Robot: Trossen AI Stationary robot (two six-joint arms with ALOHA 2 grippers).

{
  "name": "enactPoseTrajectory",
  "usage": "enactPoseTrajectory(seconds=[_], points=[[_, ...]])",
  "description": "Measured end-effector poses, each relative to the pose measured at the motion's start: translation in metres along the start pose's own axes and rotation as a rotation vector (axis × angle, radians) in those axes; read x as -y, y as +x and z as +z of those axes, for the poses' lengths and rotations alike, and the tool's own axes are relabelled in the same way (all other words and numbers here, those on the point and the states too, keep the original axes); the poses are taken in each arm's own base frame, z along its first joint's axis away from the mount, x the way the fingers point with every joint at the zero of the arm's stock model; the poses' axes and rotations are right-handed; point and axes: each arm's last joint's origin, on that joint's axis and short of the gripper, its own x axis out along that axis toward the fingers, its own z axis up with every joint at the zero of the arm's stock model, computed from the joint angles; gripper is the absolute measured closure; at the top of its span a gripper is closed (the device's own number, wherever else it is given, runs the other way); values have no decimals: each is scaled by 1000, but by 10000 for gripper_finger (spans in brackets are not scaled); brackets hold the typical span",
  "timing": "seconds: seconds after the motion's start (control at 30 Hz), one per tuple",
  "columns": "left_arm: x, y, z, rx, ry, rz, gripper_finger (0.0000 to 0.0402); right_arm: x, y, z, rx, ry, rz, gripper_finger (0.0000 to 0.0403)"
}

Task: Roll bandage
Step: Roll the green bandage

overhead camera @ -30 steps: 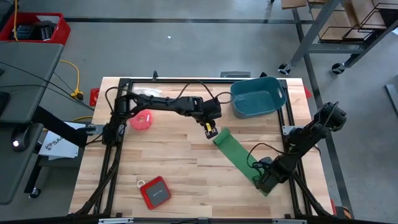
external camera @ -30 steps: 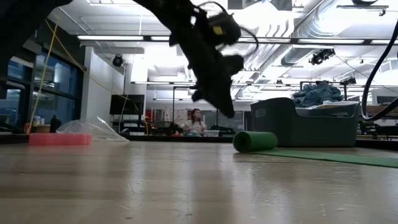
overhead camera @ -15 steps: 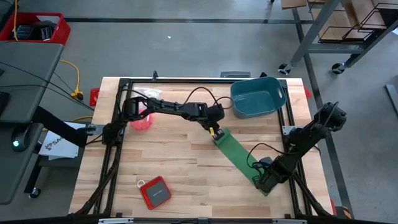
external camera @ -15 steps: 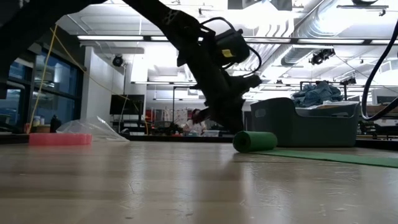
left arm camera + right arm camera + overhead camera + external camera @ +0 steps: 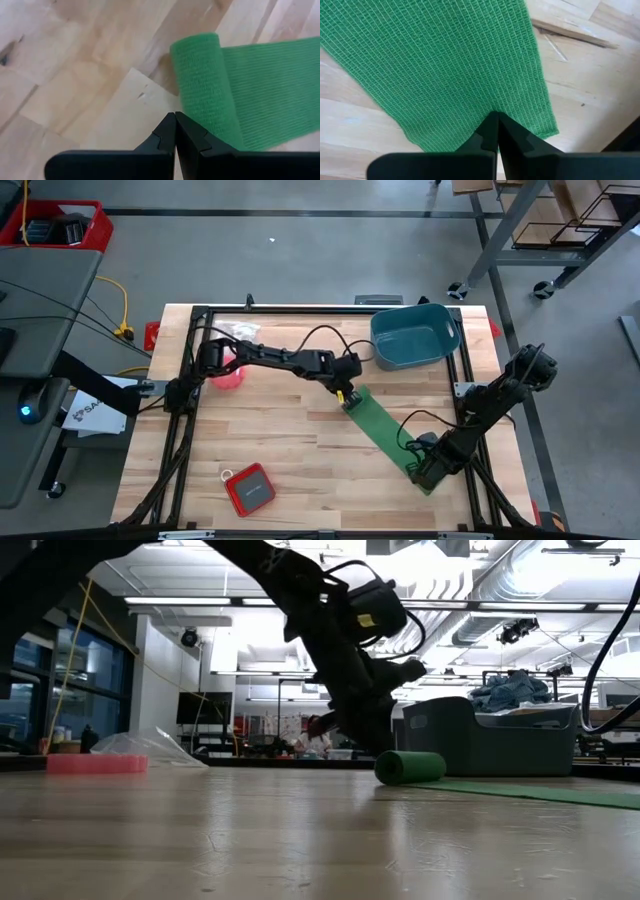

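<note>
The bright green bandage [image 5: 390, 435] lies slanting across the table's right half. Its far end is wound into a short roll [image 5: 353, 397] that rests on the wood, also seen in the low view [image 5: 411, 767] and the left wrist view [image 5: 197, 85]. The rest lies flat as a ribbon [image 5: 435, 65]. My left gripper [image 5: 346, 392] is shut, low over the table just left of the roll [image 5: 175, 116]. My right gripper [image 5: 426, 471] is shut on top of the ribbon's near end [image 5: 495, 115]. My left gripper's shut fingertips [image 5: 181, 122] stand right beside the roll's outer side [image 5: 186, 107], slanting down from the table's left. I cannot tell whether they touch it. My right gripper presses its shut fingertips [image 5: 492, 122] down on the flat ribbon close to its near end [image 5: 520, 120], from above. That end lies flat on the wood.
A teal tub [image 5: 415, 335] stands at the back right, close behind the roll. A pink-red ring [image 5: 228, 374] and clear plastic wrap [image 5: 238, 330] lie at the back left. A red flat device [image 5: 248, 488] lies near the front left.
My left gripper has come down from above the table toward the roll and a little toward the right edge, ending low beside it. The roll and ribbon have stayed in place.
</note>
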Motion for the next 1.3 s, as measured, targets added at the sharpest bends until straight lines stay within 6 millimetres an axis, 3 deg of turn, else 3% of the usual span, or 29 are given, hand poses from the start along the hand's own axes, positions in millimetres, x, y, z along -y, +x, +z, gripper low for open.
enactPoseTrajectory(seconds=[0.37,0.57,0.67,0.83,1.07,1.3], points=[[3,5,-3,23,-34,36,401,0,0,0,9,0,6,403],[17,8,2,7,-69,-227,401,0,0,0,10,1,7,403],[26,-4,10,30,-59,-385,401,-1,-1,0,16,2,16,403],[36,-46,32,186,25,-500,401,-6,-9,-4,54,2,36,403],[22,-63,45,258,49,-467,401,-9,-23,-8,83,13,3,403],[-18,-68,60,256,-15,-376,401,-12,-50,-10,225,48,19,403]])
